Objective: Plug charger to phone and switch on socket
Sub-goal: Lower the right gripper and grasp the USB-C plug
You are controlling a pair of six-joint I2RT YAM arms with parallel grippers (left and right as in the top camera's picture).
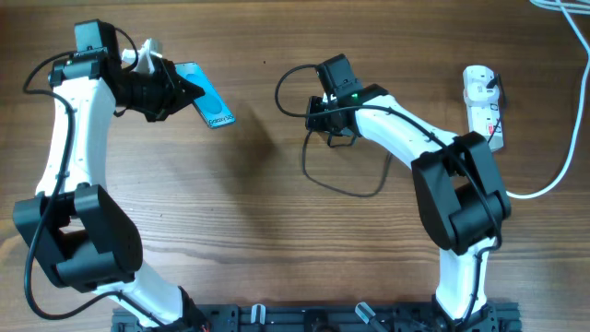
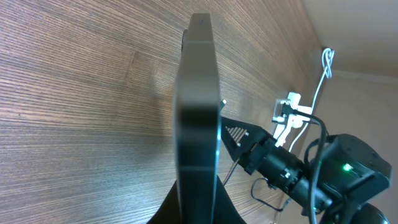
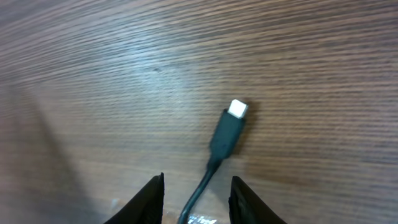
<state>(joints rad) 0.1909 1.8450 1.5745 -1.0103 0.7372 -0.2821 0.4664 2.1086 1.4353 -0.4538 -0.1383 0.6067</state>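
Observation:
My left gripper (image 1: 182, 91) is shut on the phone (image 1: 214, 104), whose teal screen shows at the upper left. In the left wrist view the phone (image 2: 199, 106) is seen edge-on, standing up between my left gripper's fingers (image 2: 198, 208). The charger's black cable (image 1: 343, 189) loops on the table under my right arm. In the right wrist view its plug (image 3: 227, 132) with a metallic tip lies just ahead of my right gripper (image 3: 197, 182). The fingers are apart and the cable runs between them without touching. The right gripper (image 1: 329, 129) is at the top centre. The socket (image 1: 483, 103) lies at the far right.
A thick white cord (image 1: 567, 148) curves along the right edge from the socket. The socket also shows in the left wrist view (image 2: 288, 111), beyond my right arm (image 2: 311, 177).

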